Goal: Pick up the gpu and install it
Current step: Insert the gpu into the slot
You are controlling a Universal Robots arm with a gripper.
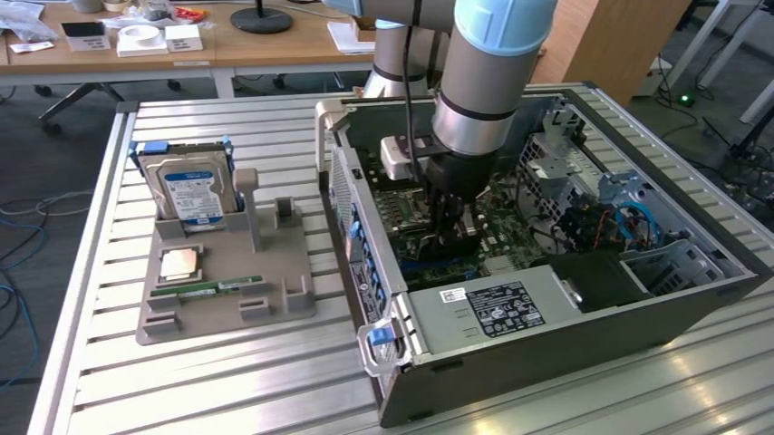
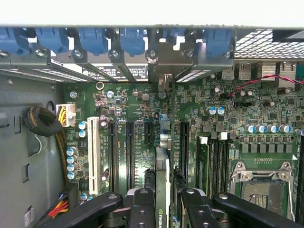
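One grey stand (image 1: 224, 290) sits at the left of the exterior view on the slatted table (image 1: 181, 381). A blue-labelled hard drive (image 1: 190, 186) stands upright at its back. A square chip (image 1: 181, 263) and a green memory stick (image 1: 217, 288) lie flat nearer its front.

At centre, my arm (image 1: 490, 63) reaches down into the open computer case (image 1: 545, 317). My gripper (image 1: 454, 231) is low over the motherboard (image 1: 423, 204) inside. A labelled power supply (image 1: 502, 308) fills the near end of the case, and drive cages (image 1: 604, 195) stand toward the right.

In the wrist view a bundle of sleeved cables (image 2: 42, 121) enters at mid-left. Next comes a white slot (image 2: 93, 154), then several long black slots (image 2: 129, 152) across the green board. Blue latches (image 2: 133, 40) line the upper edge.

My fingers (image 2: 142, 206) at lower centre pinch the gpu (image 2: 162, 190). The card is edge-on between them, a thin upright slab with its far end over the board between the black slots. I cannot tell whether it touches a slot. The empty processor socket (image 2: 261, 187) lies at lower right.
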